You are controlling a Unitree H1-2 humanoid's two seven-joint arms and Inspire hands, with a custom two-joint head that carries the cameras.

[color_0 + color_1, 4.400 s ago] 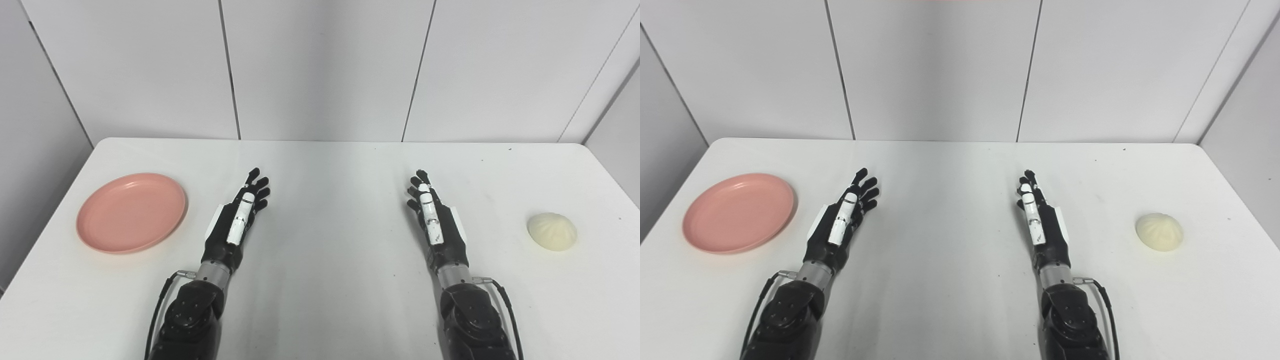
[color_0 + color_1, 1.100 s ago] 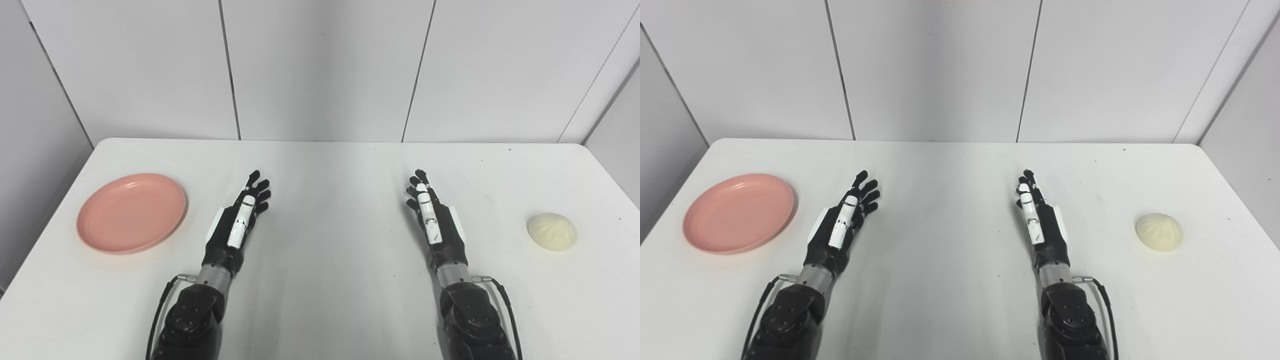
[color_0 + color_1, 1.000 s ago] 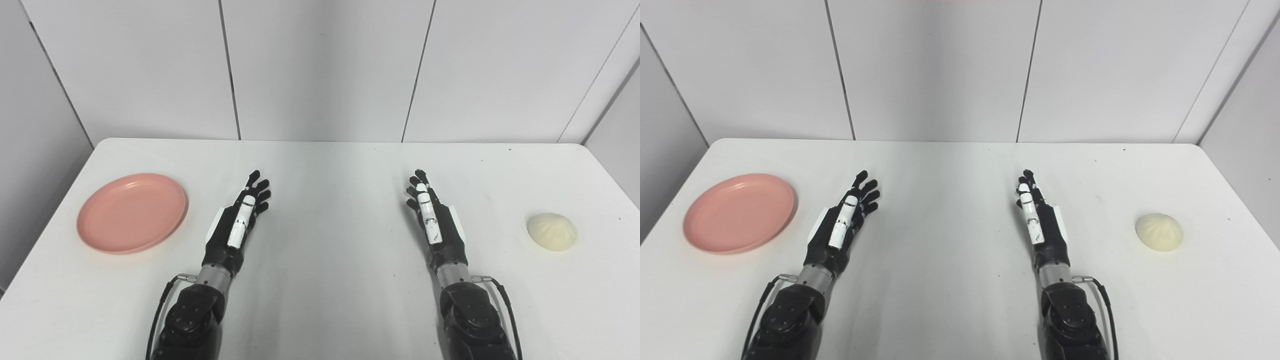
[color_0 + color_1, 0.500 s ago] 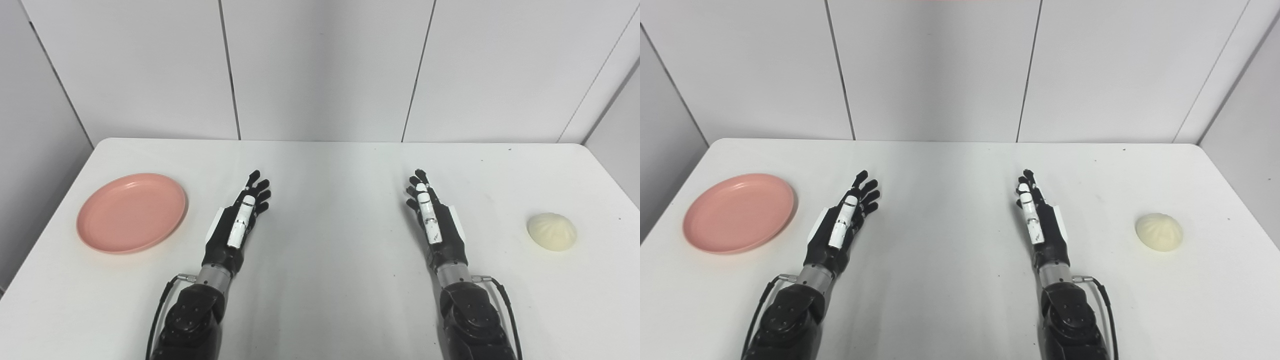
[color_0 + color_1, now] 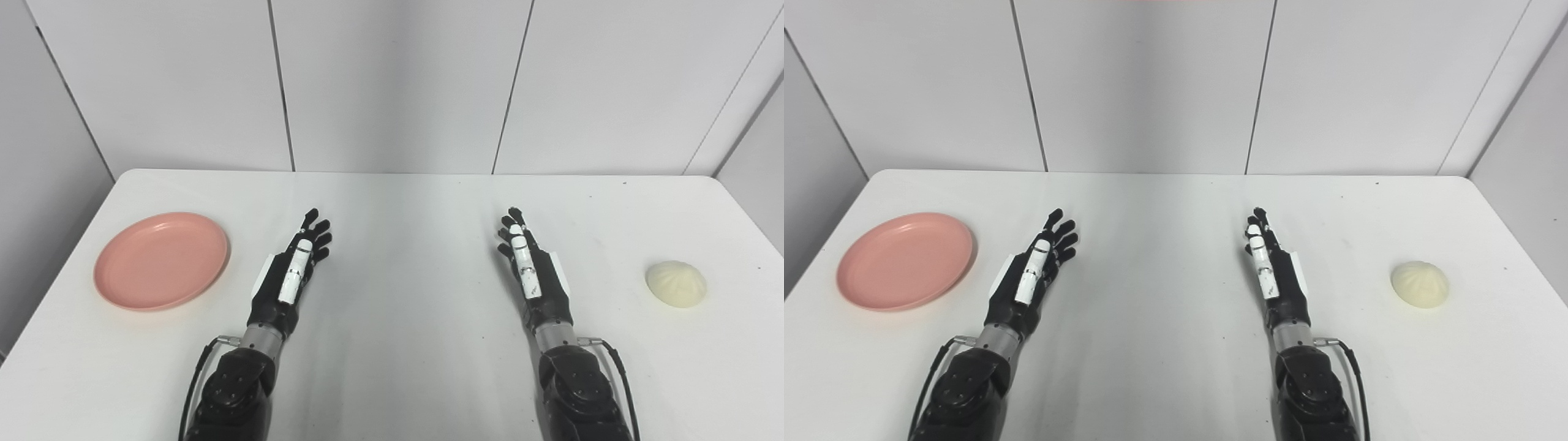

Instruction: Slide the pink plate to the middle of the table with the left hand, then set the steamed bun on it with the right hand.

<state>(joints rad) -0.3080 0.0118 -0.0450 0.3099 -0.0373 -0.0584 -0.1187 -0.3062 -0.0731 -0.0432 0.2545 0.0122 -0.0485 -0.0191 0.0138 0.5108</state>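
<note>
Moved: nothing.
Pink plate [image 5: 161, 260]: table's [image 5: 404, 367] left edge.
Steamed bun [image 5: 675, 283]: right edge.
Left hand [image 5: 288, 277], right hand [image 5: 531, 271]: fingers spread wide, empty.

pink plate [image 5: 160, 260], cream steamed bun [image 5: 675, 283], white table [image 5: 404, 343]

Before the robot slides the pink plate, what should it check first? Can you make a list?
1. Left hand free to push: ok, open and holding nothing.
2. Pink plate ready: ok, flat on the table's left side, nothing on it.
3. Middle of the table free for the plate: ok, bare between the two hands.
4. Path from plate to middle: not ok yet, the left hand itself lies in the way and must go around the plate first.
5. Right hand out of the way: ok, open, right of the middle.
6. Steamed bun waiting: ok, untouched at the far right.
</note>
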